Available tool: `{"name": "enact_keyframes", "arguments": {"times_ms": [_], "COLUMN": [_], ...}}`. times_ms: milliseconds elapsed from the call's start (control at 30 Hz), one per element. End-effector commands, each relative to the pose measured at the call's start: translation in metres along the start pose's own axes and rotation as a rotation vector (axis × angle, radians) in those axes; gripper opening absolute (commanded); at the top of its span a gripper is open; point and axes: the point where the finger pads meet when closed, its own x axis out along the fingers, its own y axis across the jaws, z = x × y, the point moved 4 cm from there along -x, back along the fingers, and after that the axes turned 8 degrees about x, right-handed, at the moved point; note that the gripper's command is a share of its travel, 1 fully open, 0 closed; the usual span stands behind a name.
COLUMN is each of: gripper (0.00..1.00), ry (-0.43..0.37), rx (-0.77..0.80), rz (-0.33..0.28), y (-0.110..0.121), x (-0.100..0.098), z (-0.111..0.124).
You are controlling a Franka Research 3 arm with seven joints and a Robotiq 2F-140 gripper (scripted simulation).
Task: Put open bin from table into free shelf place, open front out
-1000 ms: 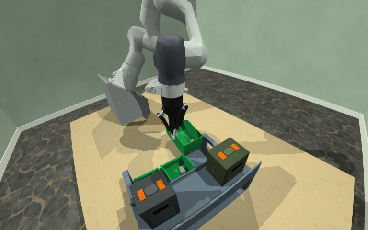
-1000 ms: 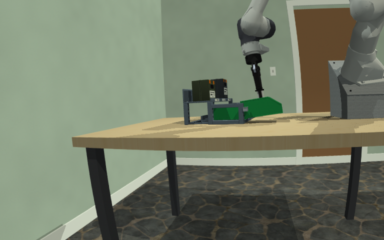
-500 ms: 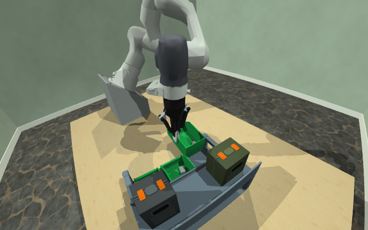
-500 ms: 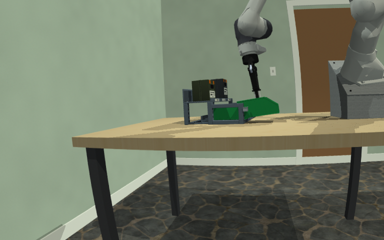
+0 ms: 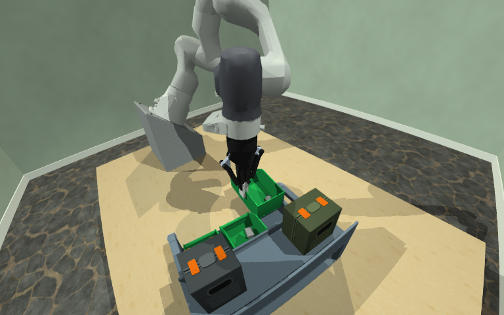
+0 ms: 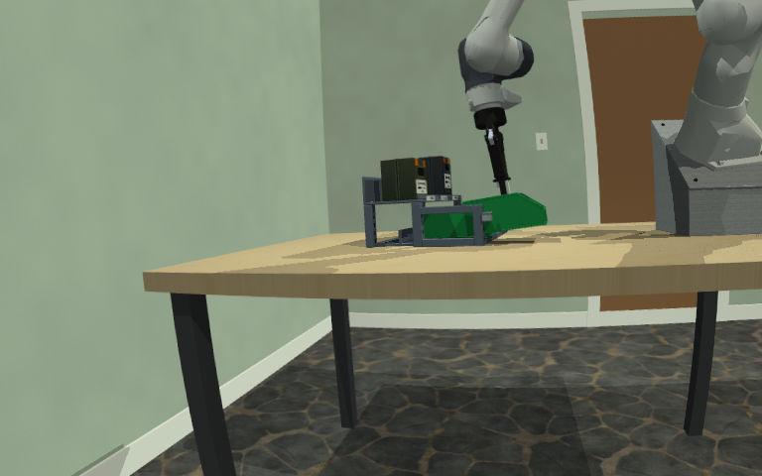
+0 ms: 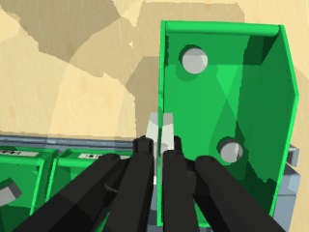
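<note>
The green open bin (image 5: 260, 195) lies at the front of the grey shelf (image 5: 267, 267), at the free place to the right of the row. In the exterior view the bin (image 6: 508, 211) is tilted: its shelf-side end is low by the lip and its outer end is raised. Two grey round parts (image 7: 195, 60) lie inside the bin (image 7: 226, 110). My gripper (image 5: 242, 192) is shut on the bin's left side wall, fingers pointing down; it also shows in the wrist view (image 7: 161, 135) and in the exterior view (image 6: 505, 187).
Two other green bins (image 5: 243, 230) stand in the shelf's row to the left. A dark grey case (image 5: 211, 276) and an olive case (image 5: 312, 224) stand on the shelf's top board. The arm's grey pedestal (image 5: 172, 142) is behind the gripper.
</note>
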Motion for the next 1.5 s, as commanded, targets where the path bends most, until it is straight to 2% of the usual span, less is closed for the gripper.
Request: {"name": "enact_keyframes", "arguments": {"times_ms": [0, 1467], "gripper": [0.00, 0.00], "ry": [0.006, 0.006], "rx": [0.011, 0.011], "rz": [0.000, -0.001], "y": [0.001, 0.005], "x": [0.000, -0.004], "z": [0.003, 0.037]}}
